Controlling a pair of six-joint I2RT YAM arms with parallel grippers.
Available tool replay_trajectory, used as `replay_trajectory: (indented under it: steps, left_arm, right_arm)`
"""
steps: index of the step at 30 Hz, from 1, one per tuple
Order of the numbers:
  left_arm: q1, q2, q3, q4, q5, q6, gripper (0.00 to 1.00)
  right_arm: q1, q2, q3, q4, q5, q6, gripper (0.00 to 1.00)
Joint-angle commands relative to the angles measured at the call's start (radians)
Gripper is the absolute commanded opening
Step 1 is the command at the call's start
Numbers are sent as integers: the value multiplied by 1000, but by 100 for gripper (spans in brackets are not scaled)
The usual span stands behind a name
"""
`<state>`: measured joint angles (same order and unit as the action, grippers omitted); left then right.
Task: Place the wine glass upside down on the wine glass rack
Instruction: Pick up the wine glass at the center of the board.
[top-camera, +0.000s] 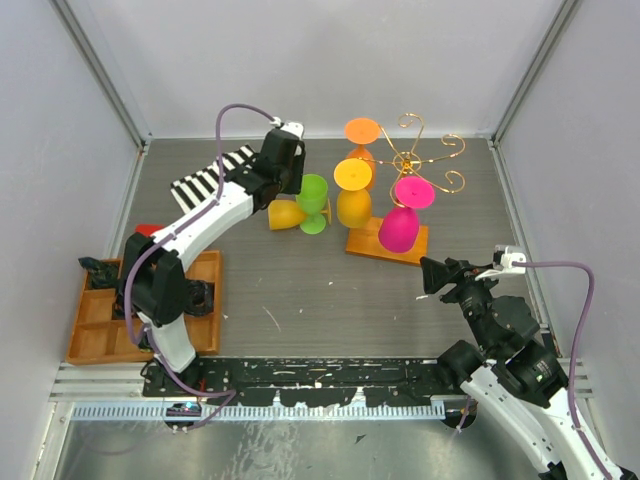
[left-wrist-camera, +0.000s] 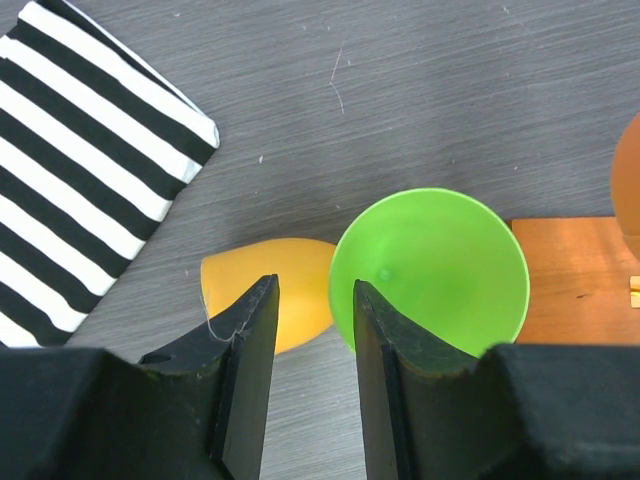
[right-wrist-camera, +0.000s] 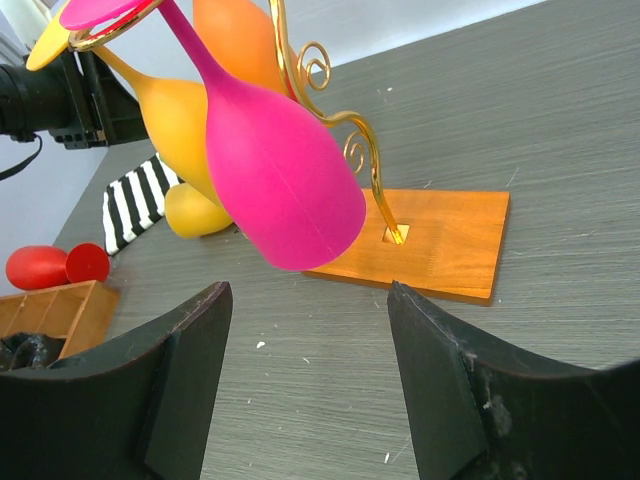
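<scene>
Two robot arms work a grey counter (top-camera: 300, 300). We see a compartmented wooden tray (top-camera: 90, 340) by its left edge, near the front. The wine glass rack (top-camera: 405, 160), gold wire on a flat wooden base, stands toward the far edge, right of the middle. Three glasses hang bowl-down from its arms: an orange glass (top-camera: 361, 131) on the far side, a yellow-orange glass (top-camera: 353, 205) on the left, and a pink glass (top-camera: 398, 228) nearest the front edge. A striped cloth (top-camera: 205, 180) lies toward the far-left corner.

The green wine glass (top-camera: 313, 195) stands on the counter just left of the rack's base, not on the rack. A yellow glass (top-camera: 285, 214) lies on its side just beside it, to its left. We find the left end effector (left-wrist-camera: 313, 285) above those two, its jaws apart with nothing between them. The right end effector (right-wrist-camera: 307, 295) hovers toward the right edge, in front of the rack, jaws wide and empty.
</scene>
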<state>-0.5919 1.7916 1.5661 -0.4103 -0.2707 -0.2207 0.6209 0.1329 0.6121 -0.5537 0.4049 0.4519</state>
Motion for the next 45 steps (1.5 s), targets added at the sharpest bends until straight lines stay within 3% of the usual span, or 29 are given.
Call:
replay_trajectory:
  steps: [1, 13, 20, 26, 45]
  left_arm:
    - [-3, 42, 74, -31, 1, 7, 42]
    - [-9, 109, 131, -96, -22, 14, 35]
    - [-12, 114, 131, -101, -20, 19, 22]
    - [-23, 124, 146, -119, -25, 36, 18]
    - [-50, 93, 150, -224, -29, 49, 8]
  right_arm:
    - [7, 2, 4, 44, -9, 9, 69]
    - [7, -2, 0, 49, -8, 10, 70]
    - [7, -4, -1, 48, -10, 9, 69]
    - [7, -7, -2, 49, -11, 11, 69]
    - [7, -7, -5, 50, -10, 10, 70]
